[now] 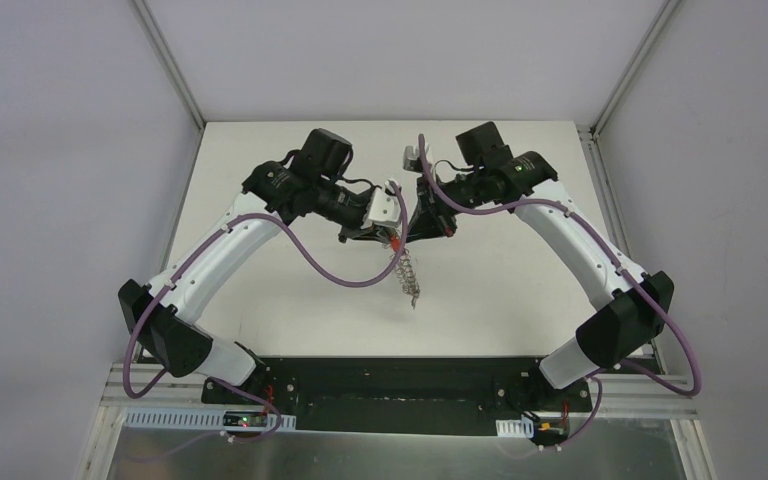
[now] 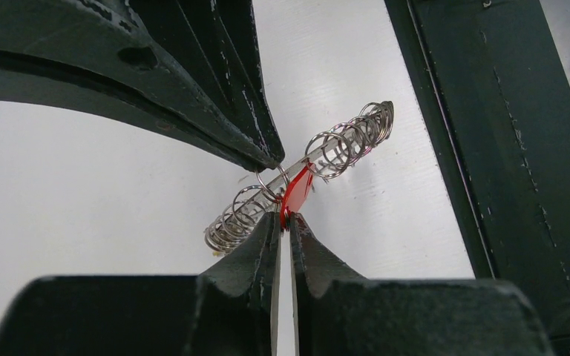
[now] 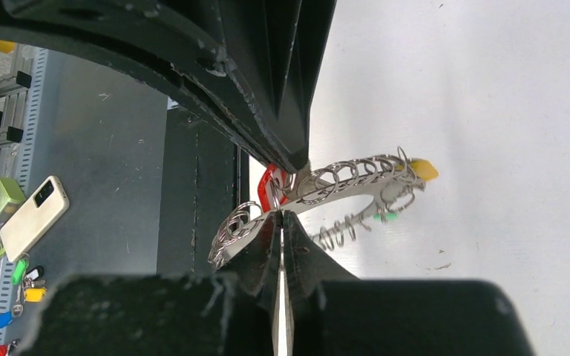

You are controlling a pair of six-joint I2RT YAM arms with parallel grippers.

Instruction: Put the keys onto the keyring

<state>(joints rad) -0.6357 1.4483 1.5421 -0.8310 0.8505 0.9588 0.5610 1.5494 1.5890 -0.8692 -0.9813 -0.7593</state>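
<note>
The left gripper (image 2: 283,222), nearest of all, has its black fingers pinched almost together on a tiny metal key with a red plastic head (image 2: 297,191). The key sits right at the large flat grey metal keyring (image 2: 341,141), whose rim is crowded with small coiled wire loops. The right gripper (image 3: 280,216), jaws tight, clamps a small wire loop on the ring's flat band just beside that key. A yellow-headed key (image 3: 423,170) and a green-headed key (image 3: 388,216) show at the ring's far end. The ring is held in the air, tilted downward, over the middle of the white table (image 1: 520,300) and well apart from every edge. Bare surface lies all around it, and the black base plate (image 1: 390,385) runs along the near edge.
</note>
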